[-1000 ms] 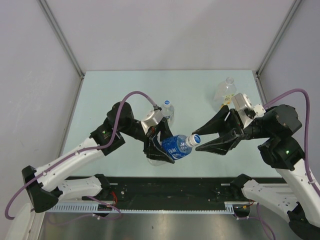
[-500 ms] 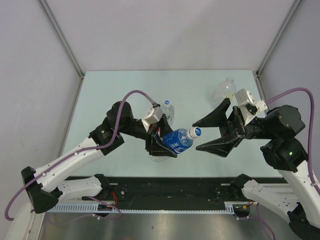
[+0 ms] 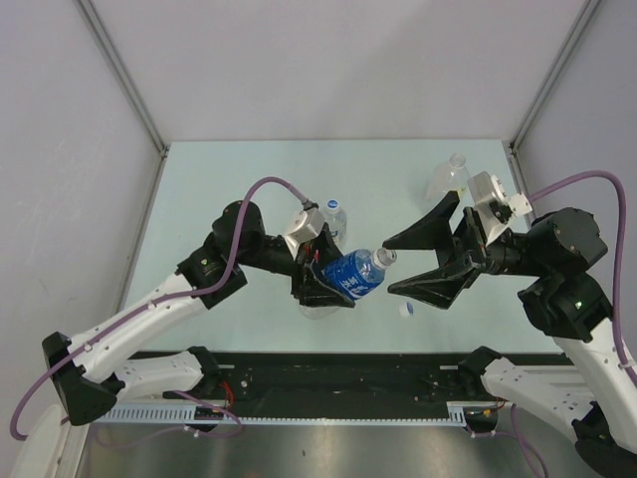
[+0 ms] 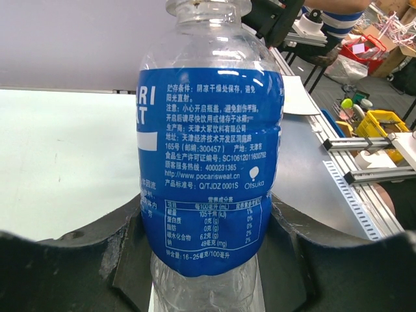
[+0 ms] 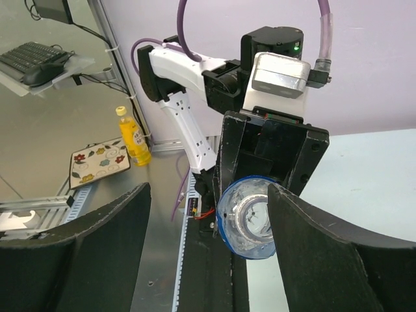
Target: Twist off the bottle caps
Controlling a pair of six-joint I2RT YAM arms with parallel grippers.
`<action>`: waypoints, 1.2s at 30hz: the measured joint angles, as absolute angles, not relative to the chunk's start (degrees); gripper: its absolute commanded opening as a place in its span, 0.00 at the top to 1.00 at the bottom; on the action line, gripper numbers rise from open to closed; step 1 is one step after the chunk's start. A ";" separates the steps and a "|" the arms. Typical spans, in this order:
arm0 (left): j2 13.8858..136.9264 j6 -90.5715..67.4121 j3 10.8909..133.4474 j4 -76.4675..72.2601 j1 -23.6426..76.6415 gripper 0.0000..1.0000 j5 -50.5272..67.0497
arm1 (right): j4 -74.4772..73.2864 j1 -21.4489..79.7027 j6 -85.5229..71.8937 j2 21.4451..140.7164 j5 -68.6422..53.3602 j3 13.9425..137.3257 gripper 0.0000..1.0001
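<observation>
Blue-labelled bottle (image 3: 350, 278) is held uncapped by left gripper (image 3: 326, 283); right gripper (image 3: 389, 266) is spread wide, empty, beside its mouth; loose cap (image 3: 405, 311) is falling toward the table.

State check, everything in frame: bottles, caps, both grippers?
blue-labelled bottle: uncapped, tilted, held off the table
loose cap: unscrewed, falling through the air under the right gripper
left gripper: shut on the blue-labelled bottle
right gripper: open, empty, facing the bottle mouth
small bottle behind the left gripper: upright, cap appears on
larger bottle: standing at the far right, cap state unclear
</observation>
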State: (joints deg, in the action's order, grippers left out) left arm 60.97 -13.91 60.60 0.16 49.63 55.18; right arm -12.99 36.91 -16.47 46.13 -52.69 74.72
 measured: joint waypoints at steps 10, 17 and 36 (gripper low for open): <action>60.10 -13.54 60.51 0.19 49.56 1.00 52.18 | -15.49 36.97 -15.66 45.47 -42.39 74.72 0.25; 57.93 -12.53 59.70 0.60 49.56 1.00 43.86 | -20.60 37.01 -14.68 44.60 -18.02 74.65 0.26; 52.84 -9.76 54.19 4.62 49.47 1.00 19.77 | -26.33 36.99 -17.23 45.06 21.06 71.75 0.24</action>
State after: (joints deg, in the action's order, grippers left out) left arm 52.84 -9.76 54.19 4.62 49.47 19.77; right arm -26.33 36.99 -17.23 45.06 21.06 71.75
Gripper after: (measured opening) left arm 0.578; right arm 0.762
